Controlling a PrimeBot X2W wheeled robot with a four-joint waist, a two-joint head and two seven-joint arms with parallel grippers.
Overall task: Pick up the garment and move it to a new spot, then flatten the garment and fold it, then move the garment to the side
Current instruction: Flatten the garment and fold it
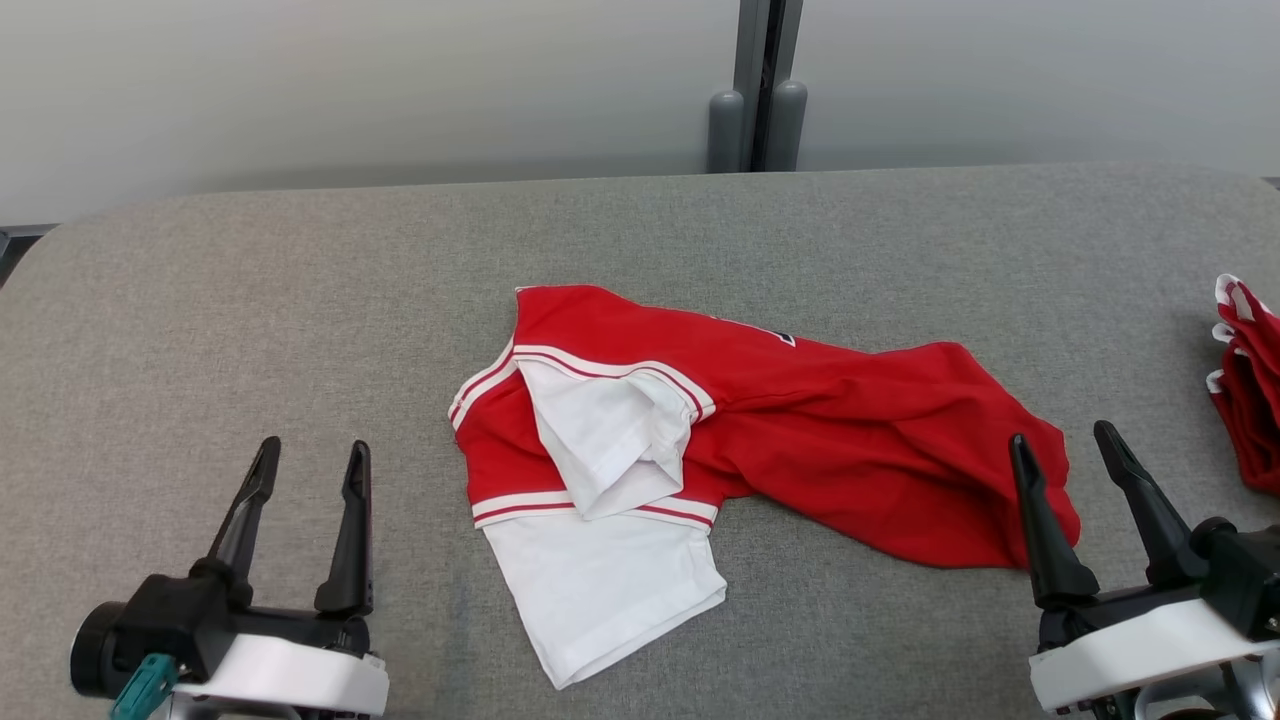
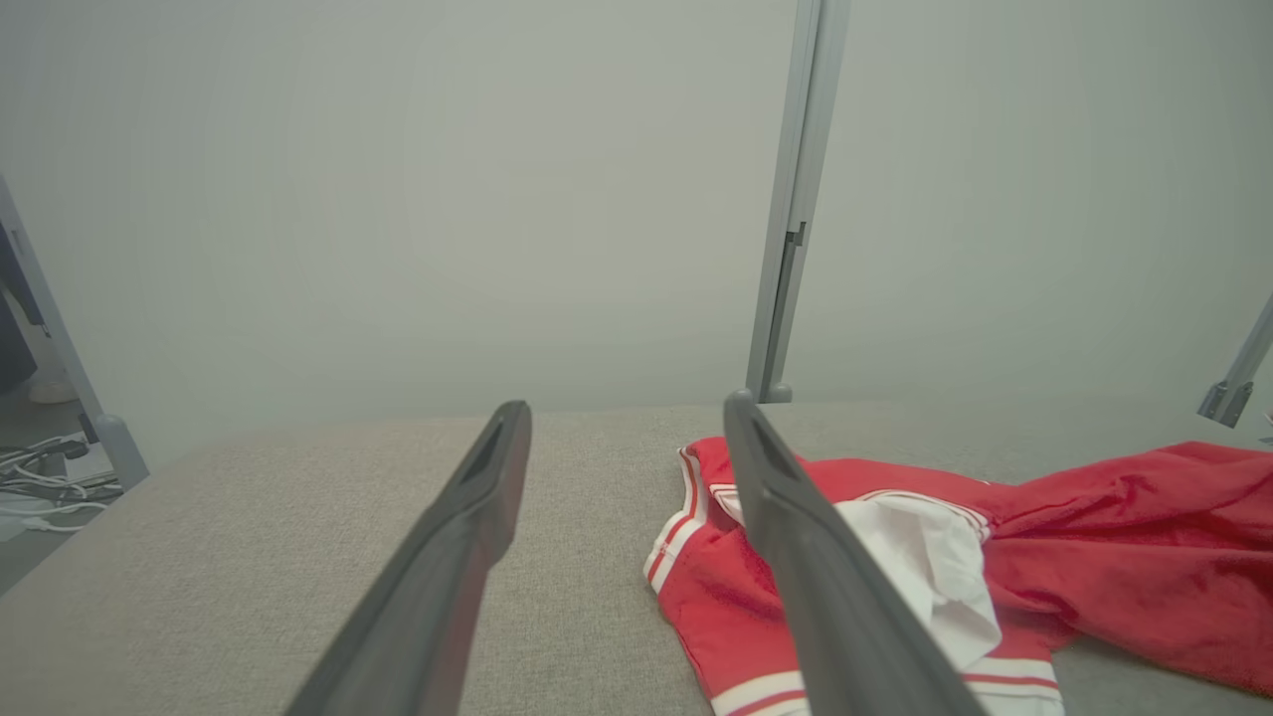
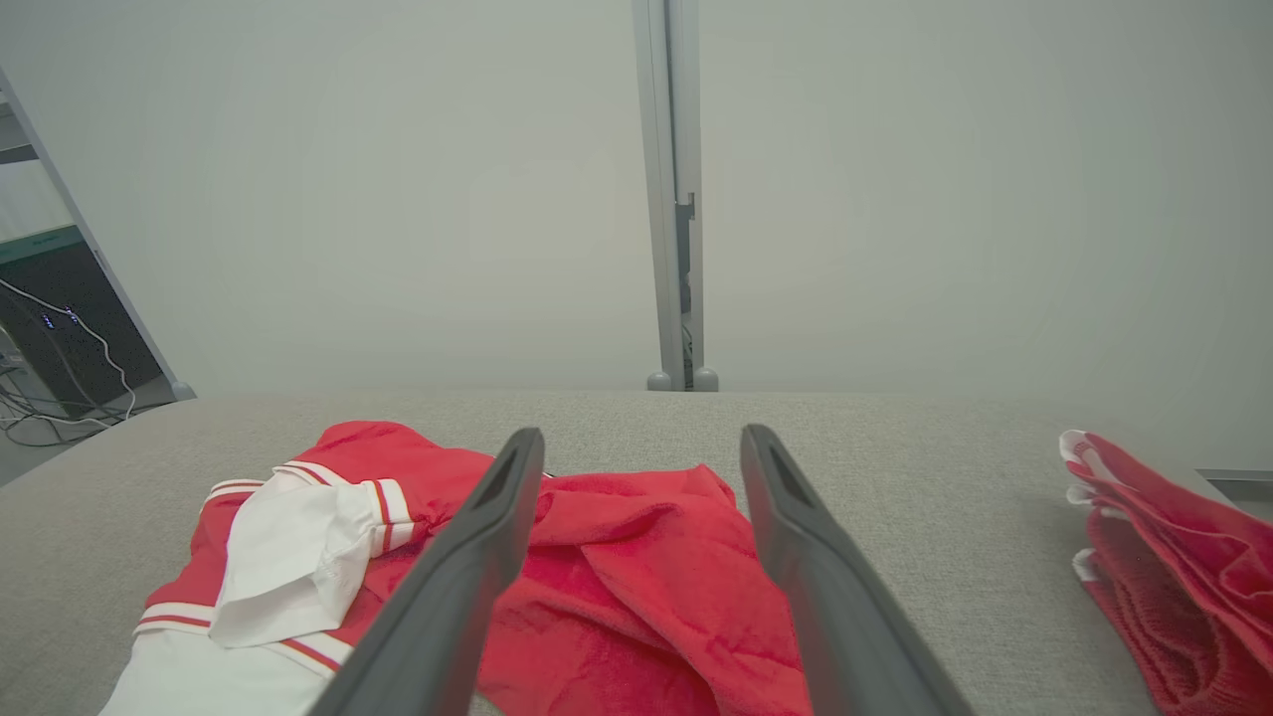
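Note:
A red garment (image 1: 800,420) with white sleeves and red-and-white trim lies crumpled in the middle of the grey table (image 1: 250,300). My left gripper (image 1: 312,462) stands open near the front left, well apart from the cloth's left edge. My right gripper (image 1: 1065,443) is open at the front right, its left finger just over the garment's right end. In the left wrist view the garment (image 2: 1094,537) lies to the right of the open left gripper (image 2: 627,418). Seen from the right wrist, the garment (image 3: 636,557) lies below and between the open fingers of the right gripper (image 3: 641,443).
A second red-and-white cloth (image 1: 1248,380) is bunched at the table's right edge, also in the right wrist view as a red pile (image 3: 1174,557). A grey post (image 1: 758,90) stands behind the table against a pale wall. Cables (image 2: 45,477) lie on the floor at the left.

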